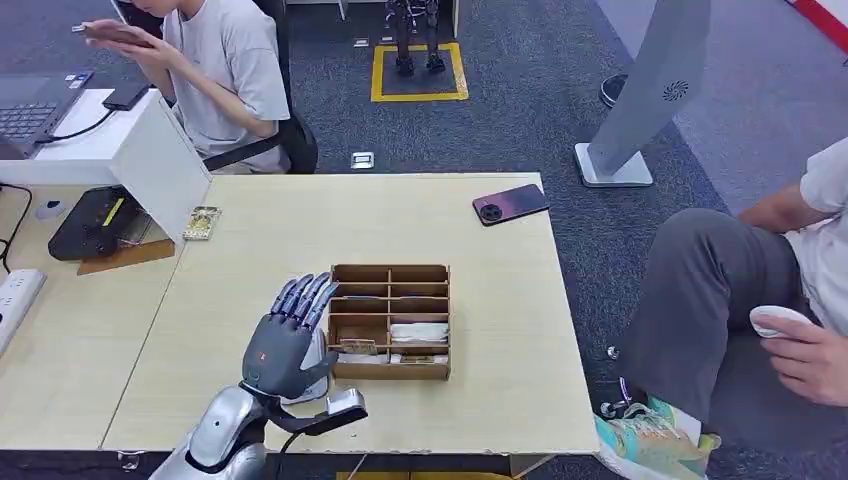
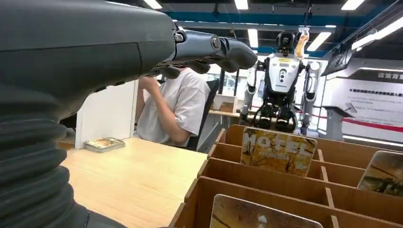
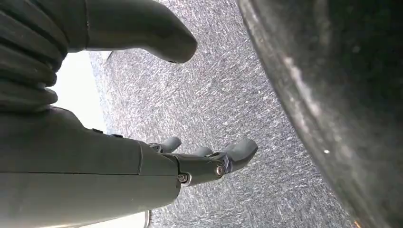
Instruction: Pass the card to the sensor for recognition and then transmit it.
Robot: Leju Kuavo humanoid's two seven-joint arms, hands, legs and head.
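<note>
Starting at the far left of the head view I see a white power strip (image 1: 17, 297) and a black device (image 1: 95, 222) tucked behind a white angled panel (image 1: 160, 160) on the pale wooden desk (image 1: 260, 230). Just beside the panel's foot lies a small patterned card (image 1: 201, 222), flat on the desk.

My left hand (image 1: 285, 335) hovers at the left edge of the brown wooden divided organiser box (image 1: 390, 322), fingers stretched out straight and apart, holding nothing. The left wrist view confirms it: the fingers (image 2: 214, 47) reach out above the box without touching a card.

Inside the box, the rear compartments look bare from above. The front rows hold cards: a white stack in the right middle cell and patterned ones along the nearest row. From the wrist I see one yellow-brown patterned card (image 2: 278, 152) standing upright against a divider, with others in neighbouring cells.

Further right, a dark phone with a reddish sheen (image 1: 510, 204) lies near the desk's far edge. A seated person (image 1: 780, 290) is off the right side.

My right hand (image 3: 209, 161) hangs over grey carpet (image 3: 237, 95), fingers loosely extended, empty.
</note>
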